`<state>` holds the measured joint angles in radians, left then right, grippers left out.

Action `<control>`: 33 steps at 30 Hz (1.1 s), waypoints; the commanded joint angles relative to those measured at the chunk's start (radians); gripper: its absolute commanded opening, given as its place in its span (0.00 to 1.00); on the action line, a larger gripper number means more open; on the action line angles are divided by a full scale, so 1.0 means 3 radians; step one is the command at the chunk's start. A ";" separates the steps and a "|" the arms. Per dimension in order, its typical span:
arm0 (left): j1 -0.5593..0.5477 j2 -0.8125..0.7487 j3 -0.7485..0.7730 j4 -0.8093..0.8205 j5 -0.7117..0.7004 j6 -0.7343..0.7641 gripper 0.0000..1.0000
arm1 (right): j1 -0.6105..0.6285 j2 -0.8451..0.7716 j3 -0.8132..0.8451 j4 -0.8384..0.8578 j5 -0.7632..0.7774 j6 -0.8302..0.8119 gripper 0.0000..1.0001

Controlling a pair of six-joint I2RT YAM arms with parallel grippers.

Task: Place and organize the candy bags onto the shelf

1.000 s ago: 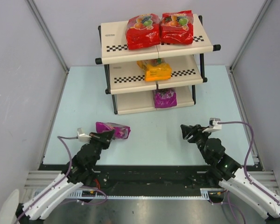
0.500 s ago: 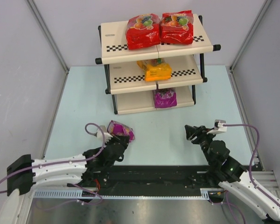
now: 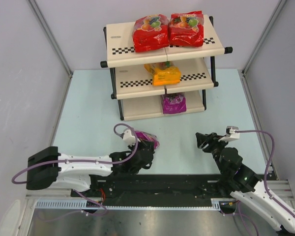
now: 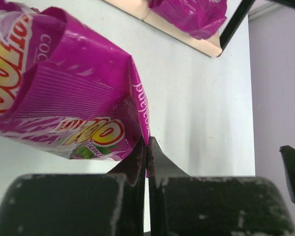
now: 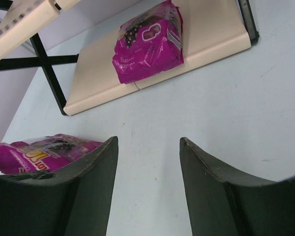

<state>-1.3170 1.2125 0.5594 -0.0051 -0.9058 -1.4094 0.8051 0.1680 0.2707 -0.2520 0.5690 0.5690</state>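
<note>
The left tool [image 4: 147,153] is clenching on the side seam of a purple bag [image 4: 64,93], its two fingers pressing flat together with only the thin plastic edge between them. The bag is hanging out ahead of the fingers, tilted, its printed face turning toward the wrist camera. From above, the left arm is reaching low across the near part of the bench [image 3: 88,108] toward the middle. The bag is sitting at its tip, in front of the shelf [image 3: 120,43] and well apart from it; I cannot tell whether the bag is touching the bench.

The right tool [image 5: 147,143] is standing released, its fingers parted with nothing between them. It is hovering over the bench on the right and pointing toward the shelf's bottom tier.

On the top tier, a left red bag [image 3: 150,33] and a right red bag [image 3: 186,29] are lying side by side, touching. An orange bag [image 3: 163,73] is lying near the centre of the middle tier. A second purple bag [image 3: 174,103] is lying on the bottom tier, right of centre.
</note>
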 commanded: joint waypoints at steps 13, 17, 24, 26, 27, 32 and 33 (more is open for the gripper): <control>-0.0604 0.0688 0.0313 0.0765 0.0304 -0.0113 0.33 | 0.0006 -0.0182 0.0274 -0.0372 0.0093 0.0036 0.58; -0.0891 0.0525 0.0293 0.0381 0.0141 -0.0455 0.35 | 0.0011 -0.0065 0.0274 -0.0377 0.0052 0.0072 0.59; -0.1188 0.0055 0.0185 -0.0667 -0.0135 -0.1208 0.61 | 0.0006 0.0135 0.0269 -0.0403 0.0001 0.0179 0.60; -0.1194 -0.0043 0.0328 -0.1025 -0.0298 -0.1147 0.71 | 0.0001 0.0196 0.0259 -0.0342 -0.0025 0.0190 0.61; -0.1194 -0.0124 0.0384 -0.1304 -0.0380 -0.1126 0.74 | 0.0001 0.0293 0.0243 -0.0306 -0.0045 0.0190 0.61; -0.1020 -0.0543 0.0355 -0.2145 -0.0708 -0.1361 0.85 | 0.0006 0.0886 0.0238 0.0047 -0.0331 0.0256 0.64; -0.0918 -0.0671 0.0284 -0.2287 -0.0718 -0.1361 0.85 | 0.0021 0.1008 0.0243 0.0108 -0.0372 0.0297 0.66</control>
<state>-1.6520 1.1252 0.6571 -0.4240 -1.0031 -1.7477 0.8051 0.3416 0.3168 -0.3290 0.5335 0.6205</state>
